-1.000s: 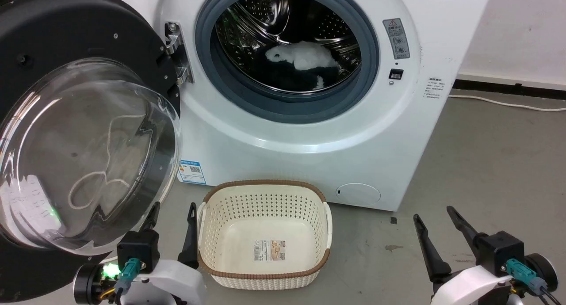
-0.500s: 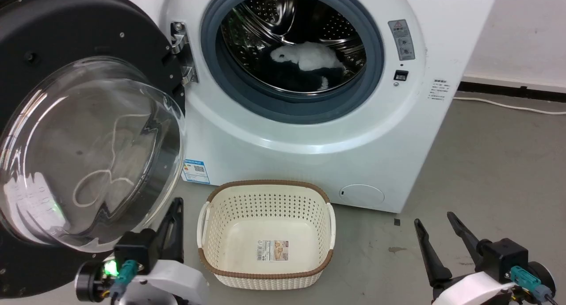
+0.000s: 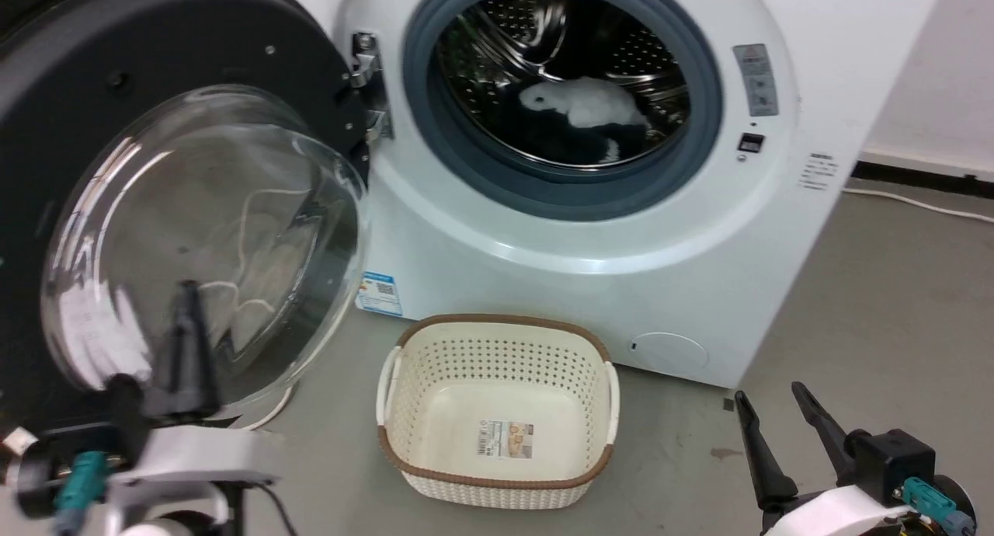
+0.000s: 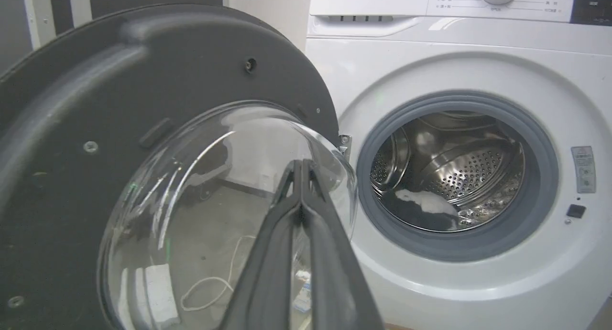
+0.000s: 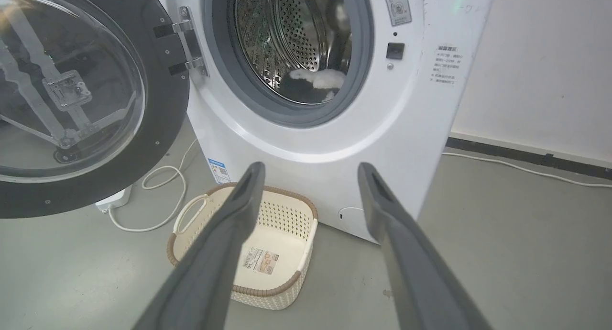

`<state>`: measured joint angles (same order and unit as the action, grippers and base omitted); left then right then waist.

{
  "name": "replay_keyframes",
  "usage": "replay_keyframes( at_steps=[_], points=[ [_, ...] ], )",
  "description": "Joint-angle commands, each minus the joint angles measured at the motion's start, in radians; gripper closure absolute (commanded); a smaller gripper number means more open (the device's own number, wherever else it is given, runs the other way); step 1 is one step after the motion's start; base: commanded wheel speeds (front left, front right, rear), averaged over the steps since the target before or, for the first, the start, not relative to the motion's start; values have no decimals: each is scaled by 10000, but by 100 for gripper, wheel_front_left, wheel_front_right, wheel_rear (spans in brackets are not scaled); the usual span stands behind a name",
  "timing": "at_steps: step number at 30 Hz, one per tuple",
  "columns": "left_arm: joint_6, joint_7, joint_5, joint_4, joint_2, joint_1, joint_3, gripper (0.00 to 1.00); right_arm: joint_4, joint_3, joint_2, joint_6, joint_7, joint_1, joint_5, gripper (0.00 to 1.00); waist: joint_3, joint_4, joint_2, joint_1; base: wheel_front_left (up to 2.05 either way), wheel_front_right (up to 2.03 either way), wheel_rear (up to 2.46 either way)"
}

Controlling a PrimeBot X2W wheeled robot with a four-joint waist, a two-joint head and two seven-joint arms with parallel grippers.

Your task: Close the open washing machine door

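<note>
Before the washing machine (image 3: 559, 241), we are facing the washing machine door (image 3: 202, 225), hanging wide open on its left. Reaching seems the step in hand: left gripper (image 4: 301, 166) clenched empty by the glass, right gripper (image 3: 767, 391) idling, spread. Next we are likely needing the door's outer face, pushing rightward.

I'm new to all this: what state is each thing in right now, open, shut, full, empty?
washing machine door, wide open, swung out on its hinge.
washing machine, round opening uncovered, white and dark laundry in the drum.
basket, upright, empty apart from a label.
left gripper, shut, holding nothing.
right gripper, open, holding nothing.
</note>
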<state>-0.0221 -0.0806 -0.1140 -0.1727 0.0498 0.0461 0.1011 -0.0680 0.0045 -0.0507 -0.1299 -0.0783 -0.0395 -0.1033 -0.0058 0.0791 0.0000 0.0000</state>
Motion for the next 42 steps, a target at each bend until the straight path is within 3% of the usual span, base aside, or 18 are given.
replay_keyframes(
  at_steps=[1, 11, 16, 23, 28, 36, 42],
  points=[
    [-57, -113, -149, -208, 6, 190, 471, 100, -94, 2, 2, -3, -135, -138, -155, 0, -10, 213, 0, 0, 0, 0, 0],
    [194, -301, -585, 311, 182, 753, 2608, 100, -277, -60, 2, -3, -323, -214, -386, 0, 66, 854, 0, 0, 0, 0, 0],
    [106, -302, -962, 1217, 678, 1090, 3598, 100, -365, -131, 2, -4, -427, -175, -407, 0, 280, 1139, 0, 0, 0, 0, 0],
    [-274, 359, -1265, 2541, 1733, 1665, 4280, 100, -346, -264, 3, -4, -466, -22, -187, 0, 811, 1447, 0, 0, 0, 0, 0],
    [-176, 888, -1255, 3168, 2446, 1892, 4239, 100, -46, -383, 3, -4, -266, 74, 69, 0, 1352, 1638, 0, 0, 0, 0, 0],
    [591, 1425, -1386, 3858, 3294, 2441, 3671, 100, 556, -435, 3, -5, 94, 130, 210, 0, 2091, 2010, 0, 0, 0, 0, 0],
    [1077, 2092, -1902, 4466, 3867, 2960, 2537, 100, 863, -474, 4, -5, 241, 204, 229, 0, 2423, 2326, 0, 0, 0, 0, 0]
  ],
)
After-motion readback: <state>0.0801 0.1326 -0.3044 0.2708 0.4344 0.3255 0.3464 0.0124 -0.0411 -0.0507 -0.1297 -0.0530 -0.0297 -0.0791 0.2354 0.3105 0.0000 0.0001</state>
